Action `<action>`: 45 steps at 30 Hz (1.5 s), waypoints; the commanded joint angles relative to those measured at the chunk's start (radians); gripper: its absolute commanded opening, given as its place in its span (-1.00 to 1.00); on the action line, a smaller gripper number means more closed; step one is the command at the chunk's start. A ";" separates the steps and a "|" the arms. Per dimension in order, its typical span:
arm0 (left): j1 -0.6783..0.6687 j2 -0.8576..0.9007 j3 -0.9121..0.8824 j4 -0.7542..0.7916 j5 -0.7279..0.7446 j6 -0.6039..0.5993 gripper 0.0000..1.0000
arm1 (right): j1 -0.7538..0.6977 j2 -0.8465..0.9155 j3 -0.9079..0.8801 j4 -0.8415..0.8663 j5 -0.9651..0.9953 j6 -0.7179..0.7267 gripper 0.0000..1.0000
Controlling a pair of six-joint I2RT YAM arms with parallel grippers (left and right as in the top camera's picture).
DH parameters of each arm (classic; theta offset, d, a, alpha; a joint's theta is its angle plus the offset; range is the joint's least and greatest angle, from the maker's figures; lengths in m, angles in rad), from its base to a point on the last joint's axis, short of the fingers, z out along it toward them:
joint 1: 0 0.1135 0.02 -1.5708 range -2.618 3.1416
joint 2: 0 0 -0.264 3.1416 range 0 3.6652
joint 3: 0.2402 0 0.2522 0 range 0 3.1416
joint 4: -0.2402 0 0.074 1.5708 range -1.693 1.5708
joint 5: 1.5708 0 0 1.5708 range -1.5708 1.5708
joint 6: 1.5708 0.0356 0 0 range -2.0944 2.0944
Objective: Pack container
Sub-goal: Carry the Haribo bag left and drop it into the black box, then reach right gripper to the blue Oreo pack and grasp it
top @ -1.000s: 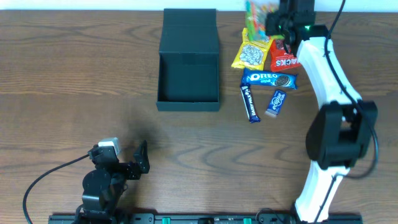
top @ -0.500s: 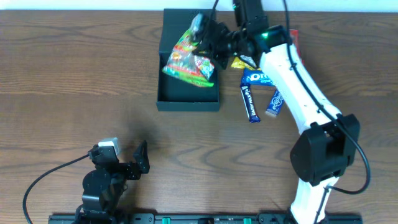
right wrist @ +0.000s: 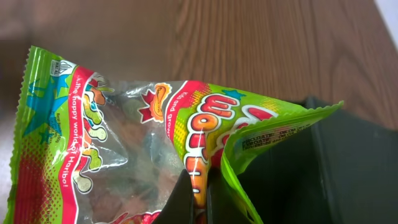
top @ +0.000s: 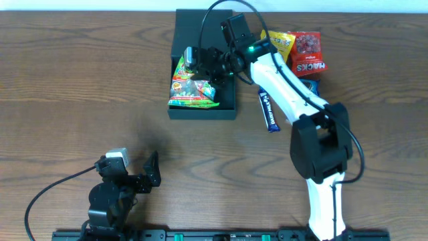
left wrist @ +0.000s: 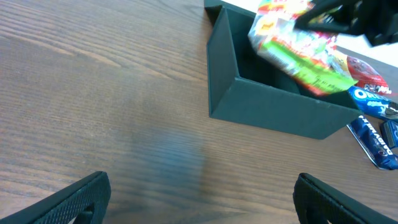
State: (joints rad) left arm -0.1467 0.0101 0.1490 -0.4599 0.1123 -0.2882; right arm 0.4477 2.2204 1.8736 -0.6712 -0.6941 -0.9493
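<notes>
Green container (top: 200, 112) under right fingers' (right wrist: 178, 203) bag (top: 191, 88)

The right arm (top: 287, 90) stretches far forward and to the left, the right hand (top: 202, 60) pinching its fingers (right wrist: 179, 208) together on a gummy bag (top: 190, 84). The left arm (top: 110, 194) sits folded low by its base, the left hand (top: 153, 171) spread wide and empty

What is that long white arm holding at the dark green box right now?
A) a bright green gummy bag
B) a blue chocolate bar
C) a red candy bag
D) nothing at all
A: the right tool is pinched shut on the green gummy bag over the container, while the red bag and blue bar lie on the table beside it.
</notes>
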 commanded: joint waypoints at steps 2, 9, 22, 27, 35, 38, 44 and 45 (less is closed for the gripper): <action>0.002 -0.006 -0.018 0.001 0.000 0.000 0.90 | 0.008 -0.005 0.010 0.056 0.017 0.034 0.98; 0.002 -0.006 -0.018 0.001 0.000 -0.001 0.91 | -0.019 -0.092 0.039 0.127 0.019 0.267 0.99; 0.002 -0.006 -0.018 0.001 0.000 -0.001 0.90 | -0.312 -0.163 0.037 -0.152 0.586 0.922 0.98; 0.002 -0.006 -0.018 0.001 0.000 0.000 0.90 | -0.393 -0.140 0.023 -0.198 0.523 1.208 0.98; 0.002 -0.006 -0.018 0.001 0.000 -0.001 0.90 | -0.407 -0.140 -0.067 -0.219 0.519 1.516 0.98; 0.002 -0.006 -0.018 0.001 0.000 -0.001 0.90 | -0.404 -0.140 -0.104 -0.281 0.560 1.722 0.99; 0.002 -0.006 -0.018 0.001 0.000 -0.001 0.90 | -0.386 -0.140 -0.157 -0.227 0.588 1.880 0.93; 0.002 -0.006 -0.018 0.001 0.000 0.000 0.90 | -0.386 -0.140 -0.165 -0.211 0.588 1.902 0.89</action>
State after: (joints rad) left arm -0.1467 0.0101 0.1490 -0.4595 0.1123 -0.2882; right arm 0.0494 2.0754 1.7283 -0.9009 -0.1295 0.8001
